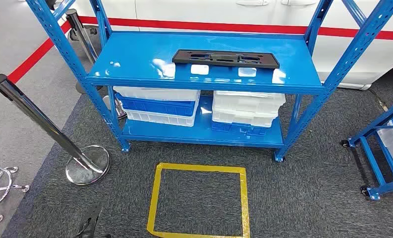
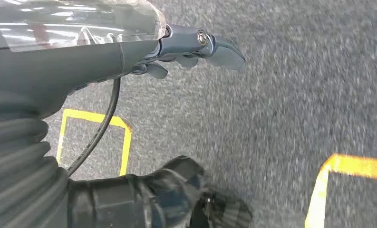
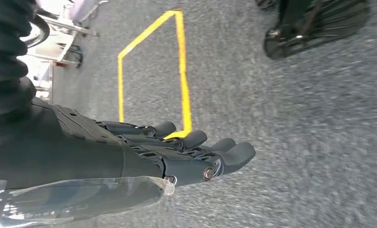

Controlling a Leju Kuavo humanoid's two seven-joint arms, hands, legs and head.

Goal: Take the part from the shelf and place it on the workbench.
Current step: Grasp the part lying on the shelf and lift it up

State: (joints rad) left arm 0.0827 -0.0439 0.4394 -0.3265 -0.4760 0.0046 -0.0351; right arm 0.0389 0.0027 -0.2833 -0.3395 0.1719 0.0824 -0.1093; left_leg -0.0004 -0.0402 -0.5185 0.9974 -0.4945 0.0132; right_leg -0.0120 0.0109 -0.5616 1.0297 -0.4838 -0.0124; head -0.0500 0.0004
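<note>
A flat black part [image 1: 226, 58] with cut-out slots is seen lying on the top board of the blue shelf [image 1: 135, 62] at about 12 o'clock in the head view, with stacked white and blue bins [image 1: 157, 105] stored on the lower board beneath it. A yellow tape square [image 1: 199, 201] is marked on the grey carpet at 6 o'clock, a chrome stanchion [image 1: 45, 126] is stood at 9 o'clock, and a blue cart [image 1: 382, 148] is parked at 3 o'clock. The left robot hand [image 2: 196, 50] and the right robot hand [image 3: 186, 149] are hung over the carpet, each released with fingers extended and nothing grasped.
</note>
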